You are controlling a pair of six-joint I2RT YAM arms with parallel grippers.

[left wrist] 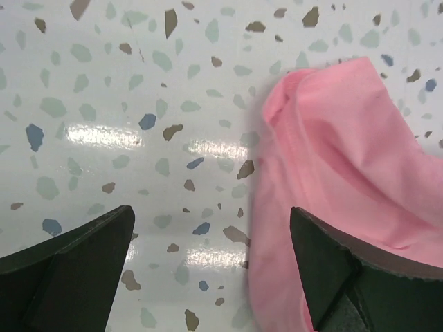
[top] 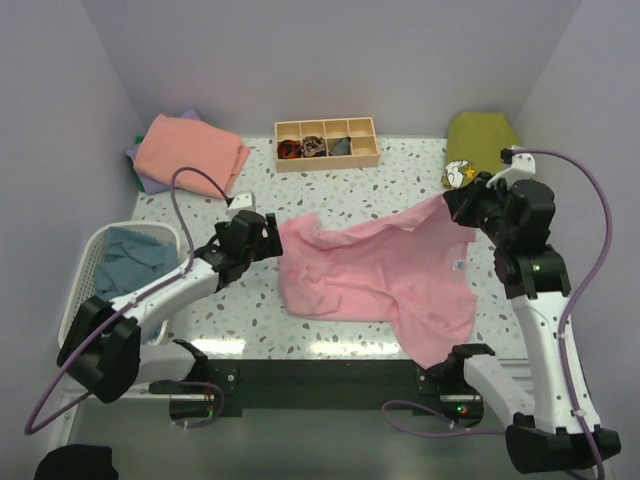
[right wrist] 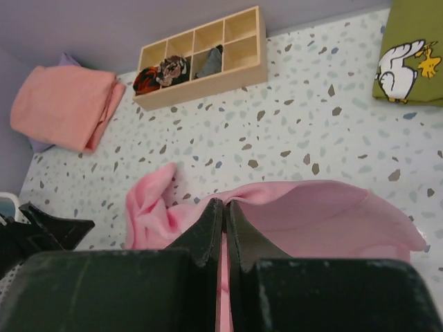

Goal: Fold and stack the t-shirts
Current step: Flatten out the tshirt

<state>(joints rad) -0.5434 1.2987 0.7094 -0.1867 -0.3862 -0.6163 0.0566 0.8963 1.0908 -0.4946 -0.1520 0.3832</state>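
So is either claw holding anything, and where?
The right gripper pinches the pink t-shirt by its far right corner; the left gripper is open and empty.

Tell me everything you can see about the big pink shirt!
The pink shirt is soft, plain, cotton-looking cloth. It lies crumpled and unfolded across the middle of the speckled table. A small pale label shows near its right side. The right end effector is shut on its far right corner, holding it up in a peak. The open left end effector sits at its left edge.
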